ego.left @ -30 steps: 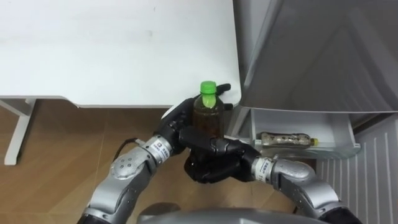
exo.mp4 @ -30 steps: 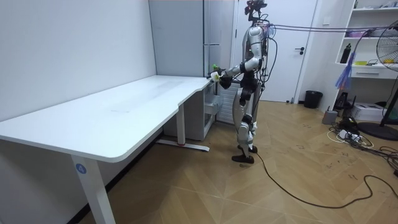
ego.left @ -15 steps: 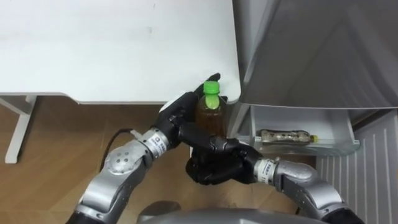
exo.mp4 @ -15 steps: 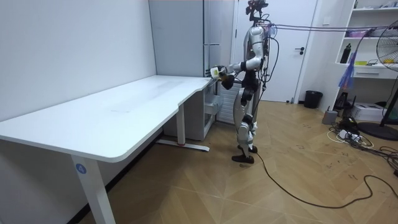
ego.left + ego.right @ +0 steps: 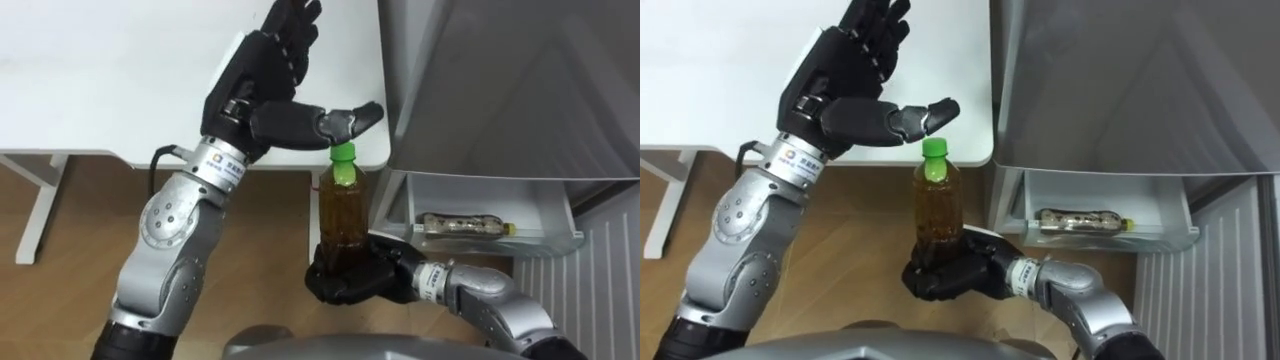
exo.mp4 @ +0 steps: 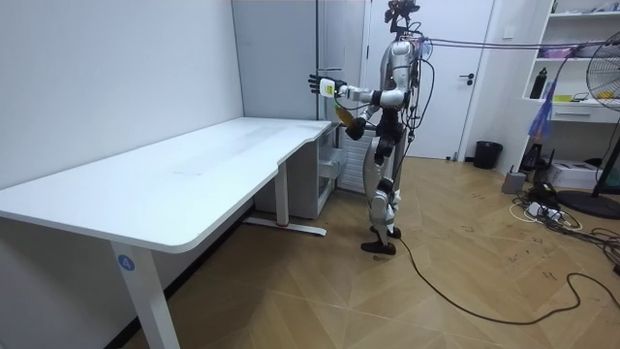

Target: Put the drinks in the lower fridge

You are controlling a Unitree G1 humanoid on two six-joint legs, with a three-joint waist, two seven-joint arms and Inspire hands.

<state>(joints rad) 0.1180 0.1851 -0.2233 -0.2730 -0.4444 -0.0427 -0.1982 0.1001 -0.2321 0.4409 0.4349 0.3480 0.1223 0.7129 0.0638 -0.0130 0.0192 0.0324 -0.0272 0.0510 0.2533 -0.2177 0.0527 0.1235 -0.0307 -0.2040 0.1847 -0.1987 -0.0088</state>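
White desk (image 5: 150, 80) fills the left eye view from 9 to 12 o'clock, with wooden floor (image 5: 80, 220) below its edge. A grey fridge (image 5: 500, 90) takes up 1 to 3 o'clock. A bottle (image 5: 343, 205) of brown drink with a green cap is tilted near the centre, in front of the desk's corner. The right hand (image 5: 345, 280), at 6 o'clock from the cap, has its fingers curled round the bottle's lower part. The left hand (image 5: 265, 75) hangs over the desk at 11 o'clock from the bottle, its fingers straight and spread. Its thumb reaches across just above the cap, apart from it. At 3 o'clock from the held bottle, a white door bin (image 5: 480, 190) at the fridge's foot holds a second bottle (image 5: 462, 223) lying on its side.

From the right eye view the layout is the same. The bottle (image 5: 937, 205) is tilted toward the desk in the closed right hand (image 5: 945, 275), and the wide left hand (image 5: 845, 85) sits at 10 o'clock from it.

Seen in the room view, the robot stands upright on the floor at the desk's far end, beside the fridge (image 6: 281, 58). Its left hand (image 6: 316, 84) is stretched out toward the room view's left at shoulder height. The bottle (image 6: 345, 112) is at 5 o'clock from that hand, close to the robot's waist.
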